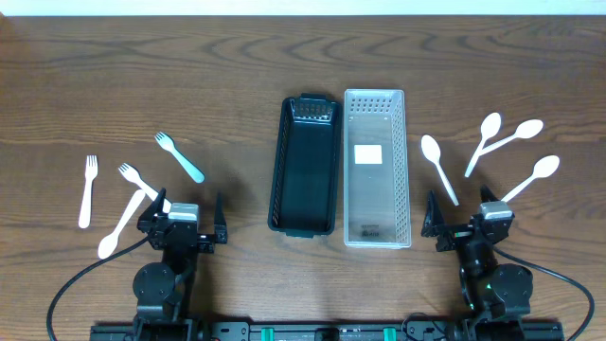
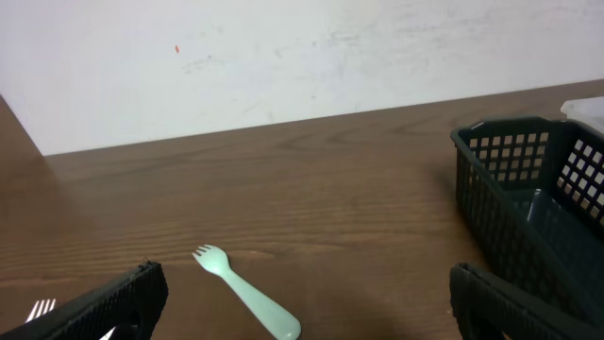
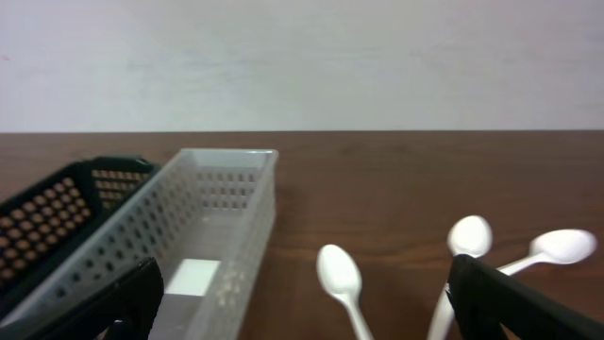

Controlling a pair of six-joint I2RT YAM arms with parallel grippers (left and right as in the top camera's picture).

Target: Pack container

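A black basket (image 1: 305, 166) and a clear basket (image 1: 376, 168) lie side by side mid-table; both look empty but for a white label in the clear one. Left of them lie a light blue fork (image 1: 180, 157), two white forks (image 1: 88, 190) (image 1: 138, 182) and a white spoon (image 1: 119, 227). Right of them lie several white spoons (image 1: 438, 168) (image 1: 485, 141). My left gripper (image 1: 183, 230) is open and empty near the front edge; the blue fork (image 2: 247, 292) lies ahead between its fingers. My right gripper (image 1: 466, 227) is open and empty, with a spoon (image 3: 342, 284) ahead.
The black basket (image 2: 528, 203) is at the right in the left wrist view. The clear basket (image 3: 203, 236) is at the left in the right wrist view. A pale wall stands behind the table's far edge.
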